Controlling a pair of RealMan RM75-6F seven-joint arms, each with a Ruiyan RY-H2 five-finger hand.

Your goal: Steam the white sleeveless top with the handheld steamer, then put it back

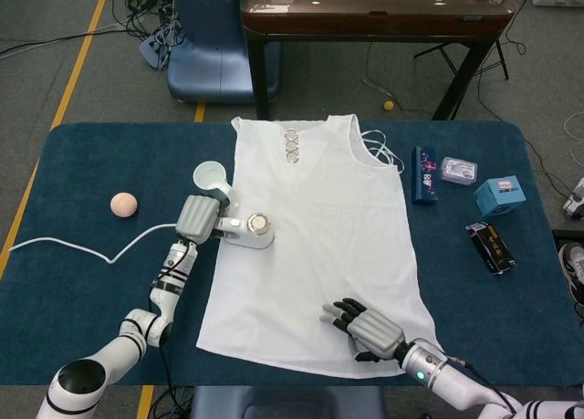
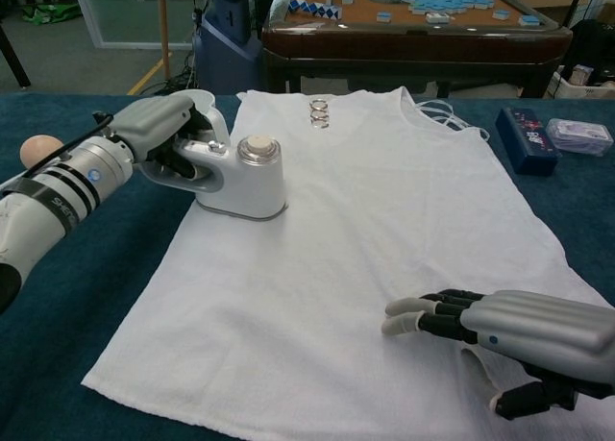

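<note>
The white sleeveless top (image 1: 315, 227) (image 2: 384, 220) lies flat on the dark blue table, neck toward the far edge. My left hand (image 1: 198, 220) (image 2: 159, 134) grips the handle of the white handheld steamer (image 1: 253, 230) (image 2: 240, 177), which stands on the top's left edge. The steamer's white cord (image 1: 82, 246) trails off to the left across the table. My right hand (image 1: 368, 326) (image 2: 509, 335) is half-open over the lower right part of the top, fingers slightly curled, holding nothing.
A white cup (image 1: 210, 177) stands just behind the steamer, and a peach ball (image 1: 122, 204) (image 2: 36, 149) lies further left. On the right sit a dark blue box (image 1: 423, 174) (image 2: 527, 138), a clear packet (image 1: 458, 171), a light blue box (image 1: 499, 196) and a black packet (image 1: 490, 246).
</note>
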